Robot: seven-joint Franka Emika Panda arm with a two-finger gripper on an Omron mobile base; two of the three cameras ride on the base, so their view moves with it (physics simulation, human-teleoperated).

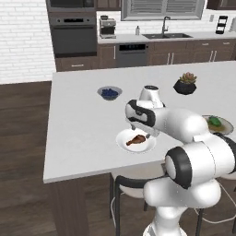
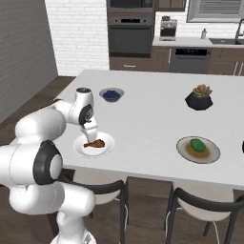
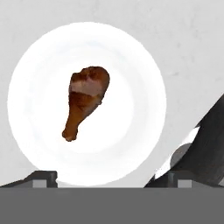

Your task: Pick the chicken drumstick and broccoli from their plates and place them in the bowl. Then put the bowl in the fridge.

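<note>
progress: nothing moved yet | end effector (image 2: pixel 90 134) spread wide, empty, above chicken drumstick (image 3: pixel 86 100) on white plate (image 3: pixel 140 131) | broccoli (image 2: pixel 197 144) far off on its plate (untouched) | left: both picks, fridge

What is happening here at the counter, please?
A white robot arm holds its open claw just above the chicken drumstick, which lies on the white plate near the counter's front edge. Nothing is gripped yet. The broccoli sits on the grey-rimmed plate further along the counter. A small bowl of blue berries and a potted succulent stand behind them.
</note>
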